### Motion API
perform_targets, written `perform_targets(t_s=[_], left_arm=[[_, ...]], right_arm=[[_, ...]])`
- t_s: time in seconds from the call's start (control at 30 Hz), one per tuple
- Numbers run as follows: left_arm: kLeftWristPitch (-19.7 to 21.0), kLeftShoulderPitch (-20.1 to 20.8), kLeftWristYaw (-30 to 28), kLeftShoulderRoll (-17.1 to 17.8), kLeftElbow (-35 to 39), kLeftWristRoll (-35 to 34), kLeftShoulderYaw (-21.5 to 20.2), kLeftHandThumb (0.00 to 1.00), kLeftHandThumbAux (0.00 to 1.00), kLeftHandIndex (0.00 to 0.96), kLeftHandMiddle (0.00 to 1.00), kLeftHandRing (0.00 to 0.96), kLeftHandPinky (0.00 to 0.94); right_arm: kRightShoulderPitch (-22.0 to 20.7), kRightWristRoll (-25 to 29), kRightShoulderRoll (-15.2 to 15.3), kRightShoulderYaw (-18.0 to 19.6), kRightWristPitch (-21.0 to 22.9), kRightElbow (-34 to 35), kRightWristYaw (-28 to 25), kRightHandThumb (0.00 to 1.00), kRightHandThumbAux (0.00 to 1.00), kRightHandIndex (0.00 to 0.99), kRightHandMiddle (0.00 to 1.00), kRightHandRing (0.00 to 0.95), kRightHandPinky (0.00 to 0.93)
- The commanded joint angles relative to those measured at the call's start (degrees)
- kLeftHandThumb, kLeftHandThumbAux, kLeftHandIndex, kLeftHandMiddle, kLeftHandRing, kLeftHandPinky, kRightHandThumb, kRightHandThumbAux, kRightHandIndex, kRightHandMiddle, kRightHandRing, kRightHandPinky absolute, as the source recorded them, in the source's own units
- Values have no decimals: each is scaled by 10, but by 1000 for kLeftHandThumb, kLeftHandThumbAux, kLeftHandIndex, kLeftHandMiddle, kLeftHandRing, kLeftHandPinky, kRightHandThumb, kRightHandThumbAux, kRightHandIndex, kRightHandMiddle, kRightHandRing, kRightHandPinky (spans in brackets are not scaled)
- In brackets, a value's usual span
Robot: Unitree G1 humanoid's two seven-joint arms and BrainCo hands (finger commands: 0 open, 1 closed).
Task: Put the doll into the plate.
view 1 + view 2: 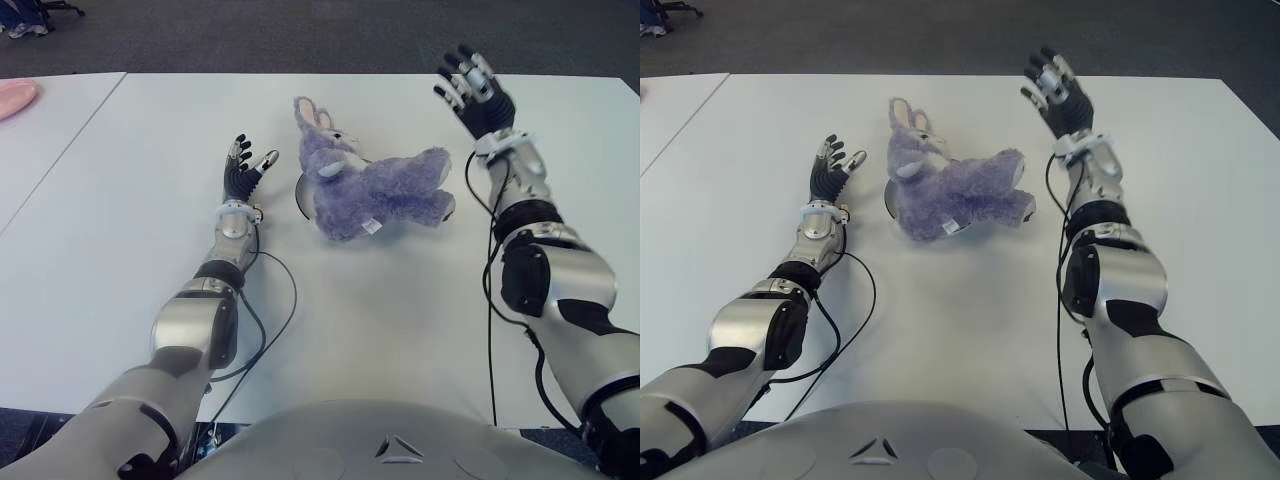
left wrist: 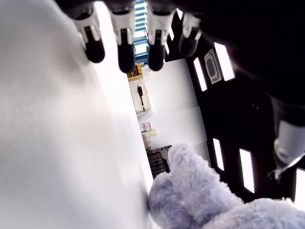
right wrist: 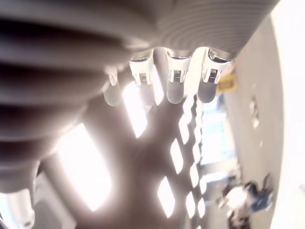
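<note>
A purple plush rabbit doll (image 1: 375, 192) lies on its side in the middle of the white table (image 1: 400, 310), its ears pointing away from me. It covers most of a small round plate (image 1: 301, 196), of which only the left rim shows under its head. My left hand (image 1: 252, 156) is just left of the doll, palm facing it and fingers spread, holding nothing. In the left wrist view its fingertips (image 2: 125, 45) are straight and the doll (image 2: 200, 202) lies apart from them. My right hand (image 1: 460, 80) is raised beyond the doll's right end, fingers (image 3: 174, 83) spread and empty.
A pink object (image 1: 14, 98) lies on the neighbouring table at the far left, past a seam (image 1: 70, 140). Black cables (image 1: 270, 330) trail from both forearms over the table. Dark floor runs beyond the table's far edge.
</note>
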State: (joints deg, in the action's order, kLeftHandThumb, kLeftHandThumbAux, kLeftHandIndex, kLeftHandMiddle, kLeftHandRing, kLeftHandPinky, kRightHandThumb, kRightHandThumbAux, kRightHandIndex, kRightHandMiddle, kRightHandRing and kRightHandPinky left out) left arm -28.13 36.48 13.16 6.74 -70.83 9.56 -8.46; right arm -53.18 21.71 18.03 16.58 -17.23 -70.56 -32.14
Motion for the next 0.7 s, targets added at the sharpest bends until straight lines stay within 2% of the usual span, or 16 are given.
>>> perform_targets(t_s=[0.03,0.37,0.7], left_arm=[[63,-109,-6,-38,-71,2,6,0,539,60,136,136,128],[57,-112,-13,-39,-70,-4,1,0,536,63,142,139,126],[56,-113,-16,-39,-70,-6,-1,0,536,66,137,135,121]], right_arm=[[16,-28,-27,6,-37,-30,40,0,742,71,55,32,66],[41,-65,-42,2,-71,-38,85,0,766,86,79,63,88],[81,-93,-53,1,-103,-45,117,0,749,99,101,86,103]])
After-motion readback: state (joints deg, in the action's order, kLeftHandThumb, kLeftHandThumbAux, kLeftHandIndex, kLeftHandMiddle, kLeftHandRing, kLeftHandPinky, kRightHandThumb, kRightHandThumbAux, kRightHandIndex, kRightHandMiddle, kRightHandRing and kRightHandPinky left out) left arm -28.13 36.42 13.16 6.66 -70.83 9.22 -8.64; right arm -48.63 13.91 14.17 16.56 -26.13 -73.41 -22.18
